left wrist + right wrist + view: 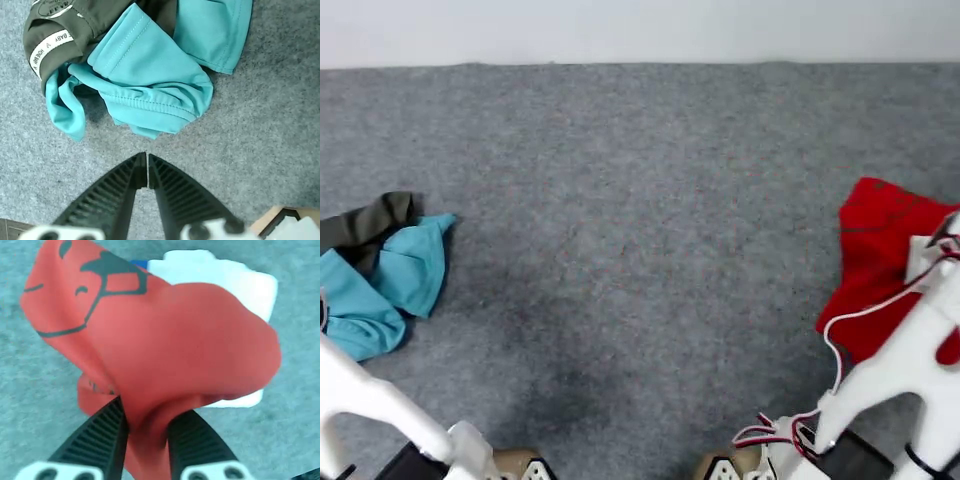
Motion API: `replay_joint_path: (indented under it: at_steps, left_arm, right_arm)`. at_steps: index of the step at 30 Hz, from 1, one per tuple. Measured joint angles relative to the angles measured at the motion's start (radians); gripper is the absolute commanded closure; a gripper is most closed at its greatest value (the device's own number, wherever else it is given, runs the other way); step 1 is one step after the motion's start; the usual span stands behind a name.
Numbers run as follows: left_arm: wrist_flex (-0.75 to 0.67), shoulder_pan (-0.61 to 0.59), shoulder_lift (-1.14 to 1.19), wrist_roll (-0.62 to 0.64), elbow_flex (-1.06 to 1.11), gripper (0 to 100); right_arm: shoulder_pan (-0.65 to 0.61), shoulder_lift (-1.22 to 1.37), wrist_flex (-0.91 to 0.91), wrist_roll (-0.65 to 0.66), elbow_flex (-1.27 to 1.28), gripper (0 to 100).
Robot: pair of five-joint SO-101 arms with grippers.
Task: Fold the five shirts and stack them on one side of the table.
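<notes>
Grey felt table (640,200) below, my right gripper (150,412) clamps the crumpled red fabric shirt (165,340), so I'd lift slowly, evenly.

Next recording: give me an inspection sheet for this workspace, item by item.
Surface: grey felt table.
Job's things: four shirts seen, the white one folded. The teal shirt and dark shirt lie crumpled together at one side. The red shirt lies at the other side, over a white shirt.
Clutter: nothing seen.
Grippers: the left gripper is shut and empty, just short of the teal shirt. The right gripper is shut on the red shirt.
Cables: red and white wires run along the right arm.
Surroundings: pale wall behind the table.
</notes>
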Motion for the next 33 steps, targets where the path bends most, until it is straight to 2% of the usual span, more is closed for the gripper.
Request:
replay_joint_path:
  at_steps: [8,17,19,24,26,30,33]
  left_arm:
    - [0.0,0.0,0.0,0.0,0.0,98]
    - [0.0,0.0,0.0,0.0,0.0,98]
    - [0.0,0.0,0.0,0.0,0.0,98]
    - [0.0,0.0,0.0,0.0,0.0,98]
    - [0.0,0.0,0.0,0.0,0.0,98]
    - [0.0,0.0,0.0,0.0,0.0,98]
    - [0.0,0.0,0.0,0.0,0.021,98]
  right_arm:
    - [0.061,0.035,-0.155,0.028,0.052,99.1]
    - [0.071,0.285,-0.302,0.029,0.052,97.3]
    - [0.071,0.351,-0.33,0.029,0.052,90.4]
    - [0.086,0.463,-0.342,0.029,0.003,63.0]
    - [0.11,0.468,-0.342,0.009,-0.044,59.7]
    - [0.129,0.468,-0.322,-0.029,-0.155,66.0]
    - [0.129,0.468,-0.236,-0.032,-0.241,79.5]
